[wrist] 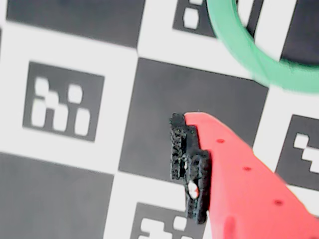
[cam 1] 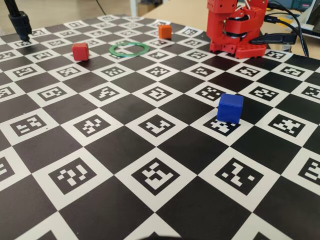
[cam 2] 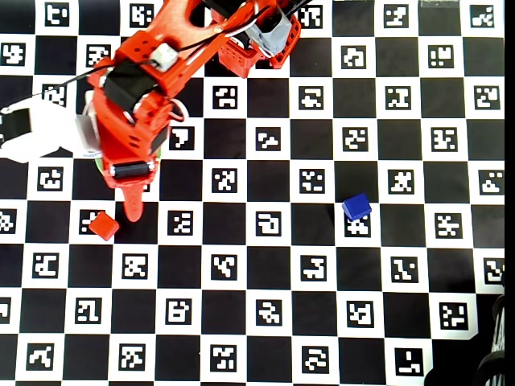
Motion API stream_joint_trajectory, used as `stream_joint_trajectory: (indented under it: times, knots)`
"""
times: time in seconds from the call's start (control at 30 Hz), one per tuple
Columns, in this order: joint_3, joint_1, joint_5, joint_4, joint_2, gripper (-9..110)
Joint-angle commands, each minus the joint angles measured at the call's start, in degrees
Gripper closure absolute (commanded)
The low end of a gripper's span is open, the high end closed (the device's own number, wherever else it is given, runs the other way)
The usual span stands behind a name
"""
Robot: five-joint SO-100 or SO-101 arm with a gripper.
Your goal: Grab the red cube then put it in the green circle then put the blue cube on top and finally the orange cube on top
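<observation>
Red cube (cam 1: 80, 51) sits on the table (cam 1: 150, 165) at the far left in the fixed view, just left of the green ring (cam 1: 129, 49), not touching it. From overhead the cube (cam 2: 103, 225) is turned maybe 45 degrees to the checkerboard, corners pointing along the grid. Being a cube, it has no long axis. Bare board all around it, and the near half of the table is wide open.

Orange cube (cam 1: 165, 31) is far back, right of the ring and close to the arm base (cam 1: 235, 27). Blue cube (cam 1: 230, 107) is well apart, out on the right, nearer the camera.

Overhead, the arm (cam 2: 133, 112) covers the ring almost entirely and the orange cube completely. The end effector (cam 2: 131, 211) hangs just beside the red cube, up and to the right of it. In the wrist view the ring (wrist: 244, 50) is cut off at the top edge and only one finger (wrist: 234, 179) shows, so I can't tell if it's open or closed.
</observation>
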Motion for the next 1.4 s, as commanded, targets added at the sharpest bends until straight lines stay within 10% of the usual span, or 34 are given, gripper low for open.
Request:
stream_joint_trajectory:
  times: [0.0, 1.37]
  knots:
    - [-7.82, 1.32, 0.79, 1.58, -2.46, 57]
    - [12.3, 1.32, 9.58, -30.59, -17.49, 54]
